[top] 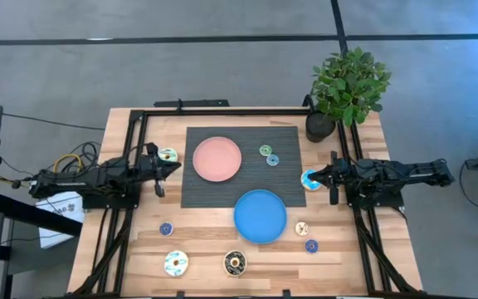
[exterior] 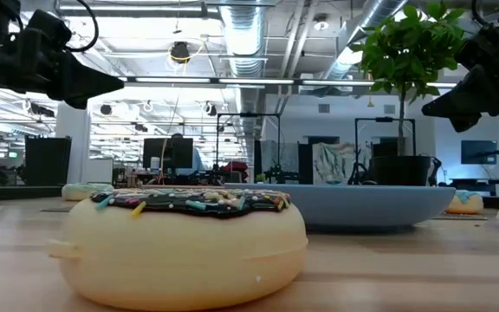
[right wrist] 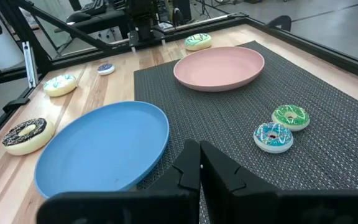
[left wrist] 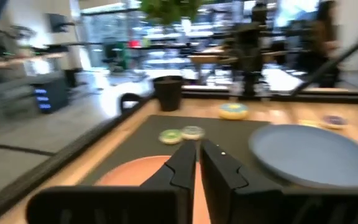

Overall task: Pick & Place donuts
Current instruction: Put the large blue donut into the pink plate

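Observation:
Several toy donuts lie flat on the table. A green one (top: 265, 150) and a blue one (top: 273, 159) lie on the dark mat (top: 243, 195). A dark brown one (top: 236, 263) and a white one (top: 175, 263) lie near the front edge. My left gripper (top: 173, 167) is shut and empty, raised beside a green-white donut (top: 168, 154). My right gripper (top: 319, 176) is shut and empty, raised next to a blue-iced donut (top: 310, 178). The pink plate (top: 217, 159) and blue plate (top: 260, 216) hold nothing.
Three small donuts lie on the wood: one blue (top: 166, 228), one cream (top: 302, 227), one purple-blue (top: 311, 246). A potted plant (top: 347, 87) stands at the far right corner. Black frame rails (top: 222, 111) run along the table's edges.

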You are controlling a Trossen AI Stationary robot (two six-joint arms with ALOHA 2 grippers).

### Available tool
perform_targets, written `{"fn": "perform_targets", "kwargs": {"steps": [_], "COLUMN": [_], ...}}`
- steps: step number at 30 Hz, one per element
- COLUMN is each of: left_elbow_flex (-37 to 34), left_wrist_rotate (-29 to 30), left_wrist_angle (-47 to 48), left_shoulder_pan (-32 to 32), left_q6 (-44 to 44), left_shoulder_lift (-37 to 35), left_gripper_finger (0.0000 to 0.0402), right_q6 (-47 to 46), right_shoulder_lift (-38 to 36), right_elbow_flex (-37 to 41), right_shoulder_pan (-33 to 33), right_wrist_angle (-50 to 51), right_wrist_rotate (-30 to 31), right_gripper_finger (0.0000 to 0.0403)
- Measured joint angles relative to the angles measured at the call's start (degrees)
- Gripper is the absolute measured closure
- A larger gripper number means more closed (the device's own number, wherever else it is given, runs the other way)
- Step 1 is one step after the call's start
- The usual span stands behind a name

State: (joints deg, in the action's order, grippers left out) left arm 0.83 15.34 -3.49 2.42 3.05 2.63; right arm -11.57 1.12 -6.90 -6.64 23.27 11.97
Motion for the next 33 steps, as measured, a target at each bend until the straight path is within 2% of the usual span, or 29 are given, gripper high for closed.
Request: {"fn": "perform_targets", "kwargs": {"steps": [6, 9, 14, 19, 22, 29, 33], "left_elbow_flex": [2.93, 5.84, 13.45, 23.46, 30.9, 44.26, 47.52], "left_wrist_rotate": [13.89, 19.4, 22.1, 20.69, 16.62, 1.25, -0.9], "left_wrist_angle": [0.29, 3.85, 13.04, 23.05, 32.45, 49.2, 55.75], "left_shoulder_pan": [0.0, 0.12, 2.92, 8.62, 13.9, 25.77, 29.59], "left_q6": [0.76, -3.82, -12.68, -21.5, -24.23, -22.15, -20.89], "left_shoulder_lift": [1.11, 4.09, 13.33, 26.48, 35.37, 54.23, 62.09], "left_gripper_finger": [0.0322, 0.0287, 0.0243, 0.022, 0.0219, 0.0219, 0.0218], "right_q6": [0.0, 0.0, 0.0, 0.01, 0.02, 0.02, 0.01], "right_shoulder_lift": [-0.01, -0.02, -0.01, -0.01, -0.02, -0.02, -0.01], "right_elbow_flex": [0.0, 0.01, -0.01, 0.01, 0.01, 0.01, 0.0], "right_shoulder_pan": [-0.01, 0.0, 0.0, -0.01, 0.0, 0.0, -0.02], "right_wrist_angle": [0.0, 0.0, 0.0, 0.0, 0.0, 0.0, 0.0], "right_wrist_rotate": [0.0, 0.0, 0.0, 0.0, 0.0, 0.0, 0.0], "right_gripper_finger": [0.0403, 0.0403, 0.0403, 0.0403, 0.0403, 0.0403, 0.0403]}}
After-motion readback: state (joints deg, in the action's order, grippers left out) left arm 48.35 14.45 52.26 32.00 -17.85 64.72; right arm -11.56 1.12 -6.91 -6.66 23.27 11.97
